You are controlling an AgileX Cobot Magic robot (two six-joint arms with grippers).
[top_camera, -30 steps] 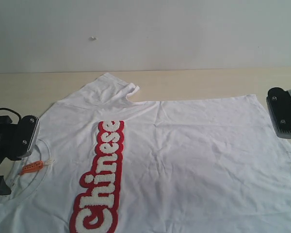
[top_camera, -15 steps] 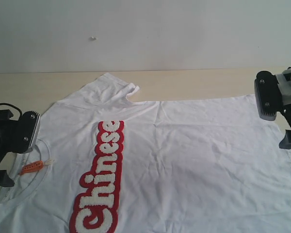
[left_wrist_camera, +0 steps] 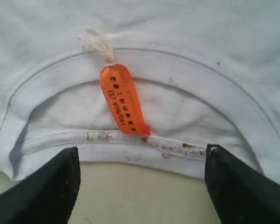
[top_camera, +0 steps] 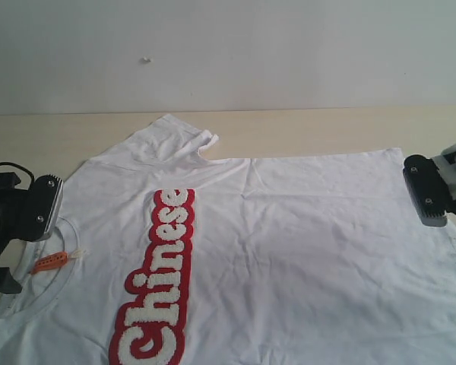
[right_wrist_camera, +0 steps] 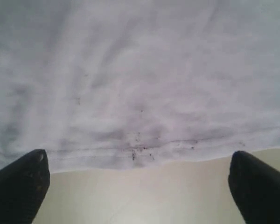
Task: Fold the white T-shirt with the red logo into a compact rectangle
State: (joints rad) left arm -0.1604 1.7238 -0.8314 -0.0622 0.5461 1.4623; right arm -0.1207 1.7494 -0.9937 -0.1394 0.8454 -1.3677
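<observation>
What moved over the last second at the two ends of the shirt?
The right gripper lifted and swung inward, then dropped back to the hem of the white T-shirt, jaws open, gripping nothing. The left gripper stayed open at the collar; the garment, its red logo and the orange tag did not move.

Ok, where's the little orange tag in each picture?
Exterior view: the orange tag lies at the far left, inside the collar.
Left wrist view: the tag sits mid-picture, hanging inside the collar's curve.
Right wrist view: not in it; only the hem and table show.
Shared landmark: the white T-shirt, in all three.
</observation>
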